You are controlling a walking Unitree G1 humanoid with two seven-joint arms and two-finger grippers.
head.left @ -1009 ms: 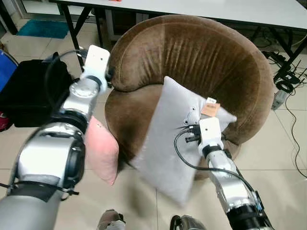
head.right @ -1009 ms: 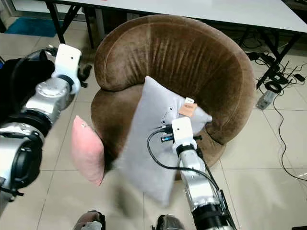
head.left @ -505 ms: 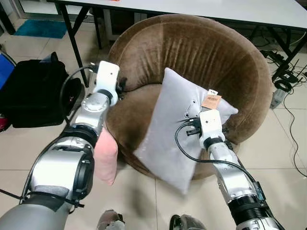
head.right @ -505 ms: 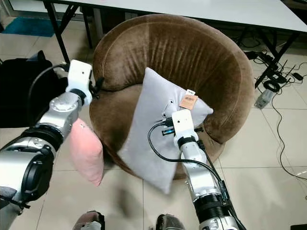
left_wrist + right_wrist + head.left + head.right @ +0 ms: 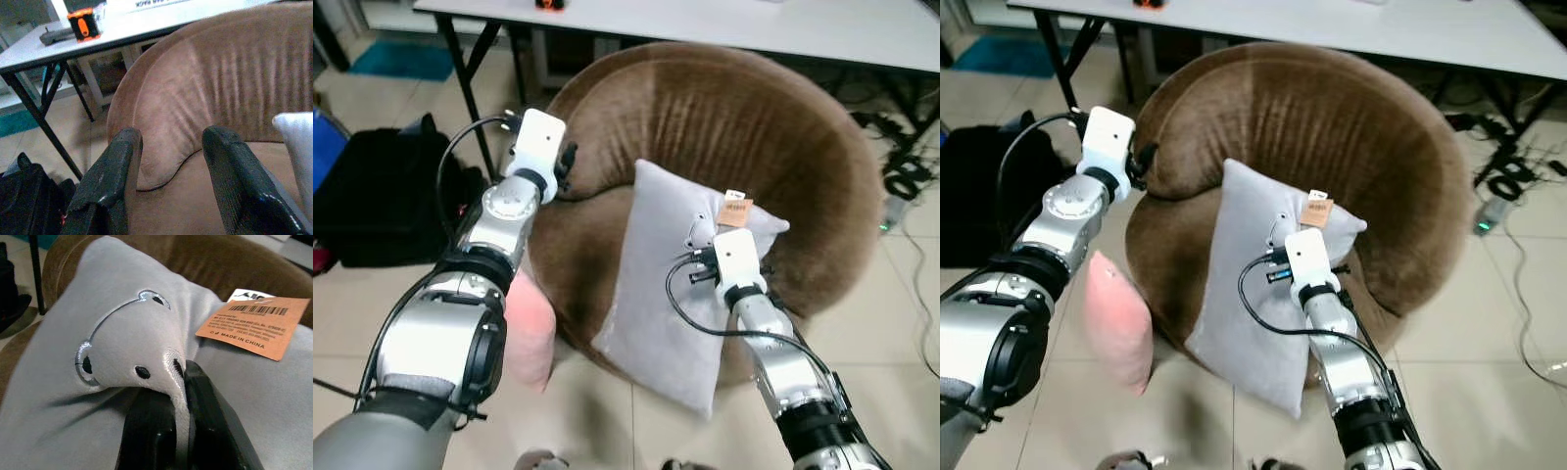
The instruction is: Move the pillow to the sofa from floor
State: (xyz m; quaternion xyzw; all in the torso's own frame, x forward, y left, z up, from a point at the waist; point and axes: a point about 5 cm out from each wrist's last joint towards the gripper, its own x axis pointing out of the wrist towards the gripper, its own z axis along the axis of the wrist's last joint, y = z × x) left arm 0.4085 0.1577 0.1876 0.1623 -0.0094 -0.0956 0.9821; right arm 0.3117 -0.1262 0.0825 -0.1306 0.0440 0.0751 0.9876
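A grey pillow (image 5: 666, 284) with an embroidered face and an orange tag (image 5: 254, 325) leans on the seat of the round brown sofa (image 5: 754, 127); its lower corner hangs over the front edge. My right gripper (image 5: 178, 382) is shut on a pinch of the pillow's fabric (image 5: 122, 333) near its upper edge. My left gripper (image 5: 173, 134) is open with nothing between its fingers. It hovers by the sofa's left armrest (image 5: 582, 171).
A pink pillow (image 5: 529, 328) stands on the tiled floor against the sofa's left side. A black bag (image 5: 382, 206) lies further left. A white table (image 5: 705, 20) with black legs stands behind the sofa, and cables (image 5: 901, 176) lie to the right.
The grey pillow has gone further onto the seat with my right gripper. My left gripper has swung right, up to the sofa's left armrest.
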